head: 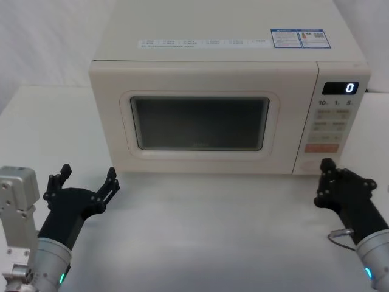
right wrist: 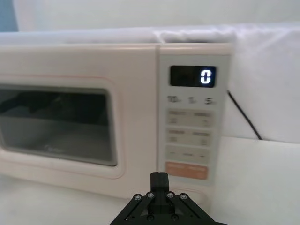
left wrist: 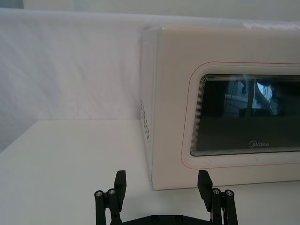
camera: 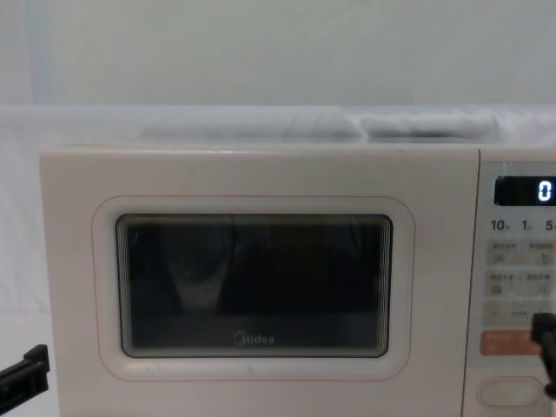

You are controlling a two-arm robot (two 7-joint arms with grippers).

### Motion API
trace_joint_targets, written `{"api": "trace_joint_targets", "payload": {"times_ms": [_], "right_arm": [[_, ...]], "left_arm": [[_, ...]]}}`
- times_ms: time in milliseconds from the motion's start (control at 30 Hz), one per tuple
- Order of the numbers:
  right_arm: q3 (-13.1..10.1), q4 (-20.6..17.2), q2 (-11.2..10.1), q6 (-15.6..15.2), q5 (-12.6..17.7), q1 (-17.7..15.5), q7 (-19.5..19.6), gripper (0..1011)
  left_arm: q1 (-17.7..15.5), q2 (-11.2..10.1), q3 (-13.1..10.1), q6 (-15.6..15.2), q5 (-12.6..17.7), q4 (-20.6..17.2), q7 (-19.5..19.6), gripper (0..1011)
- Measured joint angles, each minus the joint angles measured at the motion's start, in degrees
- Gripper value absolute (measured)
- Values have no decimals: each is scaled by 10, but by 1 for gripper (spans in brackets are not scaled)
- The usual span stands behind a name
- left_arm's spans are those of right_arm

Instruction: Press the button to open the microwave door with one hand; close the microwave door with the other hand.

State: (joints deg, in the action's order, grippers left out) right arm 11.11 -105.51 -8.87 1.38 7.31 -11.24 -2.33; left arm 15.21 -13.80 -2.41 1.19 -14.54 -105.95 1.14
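Observation:
The cream microwave stands at the back of the table, its door (head: 197, 121) shut, showing a dark window and a grey Midea logo (camera: 254, 339). The wide cream button (camera: 511, 392) sits at the bottom of the control panel, under the orange key (right wrist: 186, 170). My right gripper (head: 328, 165) is shut and hovers just in front of the panel's lower end, its tip (right wrist: 159, 180) close to the button without clearly touching it. My left gripper (head: 89, 174) is open above the table, in front of the door's left edge (left wrist: 157, 140) and apart from it.
The display (head: 349, 88) reads 0. A black power cord (right wrist: 243, 117) runs down behind the microwave on the right. The white table (head: 213, 231) stretches in front of the microwave, with a white cloth backdrop (left wrist: 70, 70) behind.

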Motion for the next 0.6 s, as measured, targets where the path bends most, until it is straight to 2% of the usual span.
{"api": "trace_joint_targets", "payload": {"times_ms": [200, 400, 600], "right_arm": [[-32, -5, 9, -8, 24, -7, -7, 0], [-59, 12, 17, -19, 42, -6, -16, 0], [-65, 42, 21, -38, 47, 11, -24, 0]], "left_arm": [[0, 0, 0, 0, 0, 0, 0, 1001], [0, 0, 0, 0, 0, 0, 0, 1001], [0, 0, 0, 0, 0, 0, 0, 1001]]}}
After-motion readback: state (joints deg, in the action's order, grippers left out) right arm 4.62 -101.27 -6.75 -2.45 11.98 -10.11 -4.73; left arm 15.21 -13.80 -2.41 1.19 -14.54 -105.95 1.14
